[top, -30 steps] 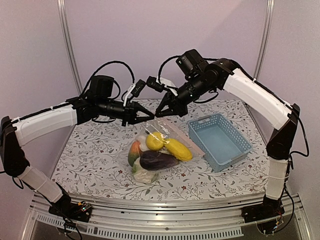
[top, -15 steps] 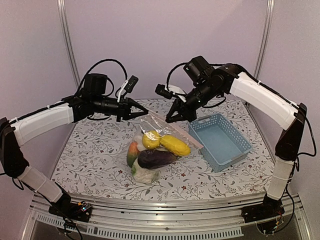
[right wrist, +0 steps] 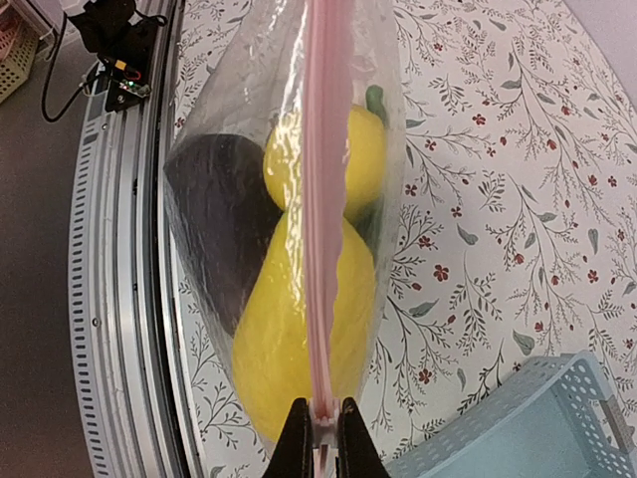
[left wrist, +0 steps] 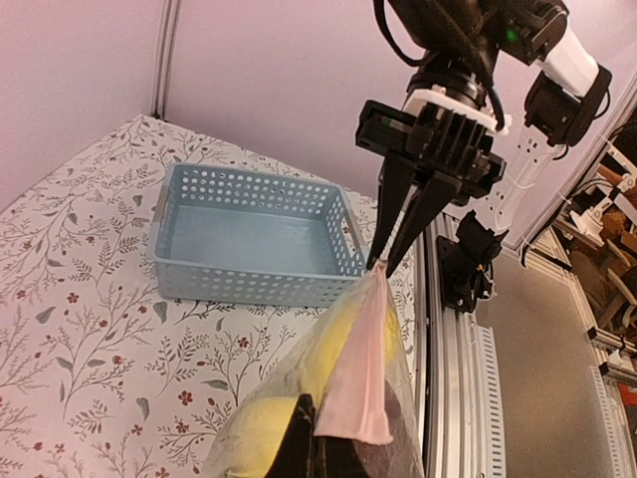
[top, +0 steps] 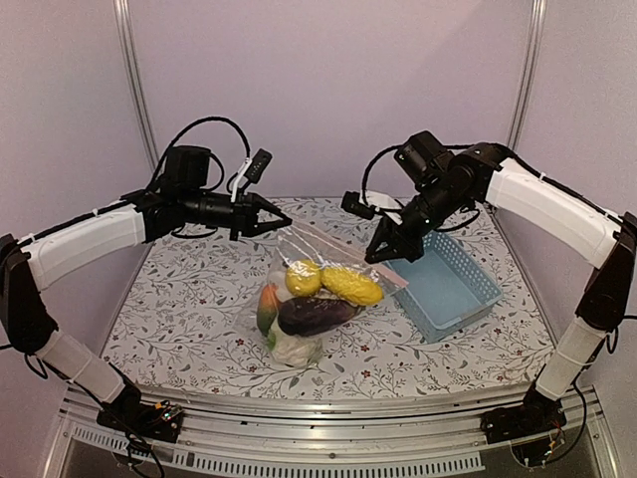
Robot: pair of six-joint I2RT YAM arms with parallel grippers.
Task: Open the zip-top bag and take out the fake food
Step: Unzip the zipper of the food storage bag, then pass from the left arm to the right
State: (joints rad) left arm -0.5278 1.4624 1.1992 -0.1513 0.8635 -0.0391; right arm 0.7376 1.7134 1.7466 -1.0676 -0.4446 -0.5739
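The clear zip-top bag (top: pixel 299 261) rests on the table, its pink zip strip (top: pixel 333 249) stretched between my grippers. Inside it lie the fake food: yellow pieces (top: pixel 348 286), a dark purple eggplant (top: pixel 314 315), a white cauliflower (top: pixel 292 349) and an orange and green piece (top: pixel 267 304). My left gripper (top: pixel 284 221) is shut on the strip's left end (left wrist: pixel 358 368). My right gripper (top: pixel 378 257) is shut on the zip strip's right end, beside the basket. In the right wrist view the fingers (right wrist: pixel 320 423) pinch the strip (right wrist: pixel 320 199) over a yellow piece (right wrist: pixel 289 329).
A light-blue slotted basket (top: pixel 453 324) stands at the right, just past my right gripper; it also shows in the left wrist view (left wrist: pixel 249 239) and the right wrist view (right wrist: pixel 537 418). The table's metal front rail (top: pixel 328 403) runs along the near edge.
My right gripper has slid right and down along the zip strip, from close to the left gripper to beside the basket. The left gripper moved slightly left, then held still.
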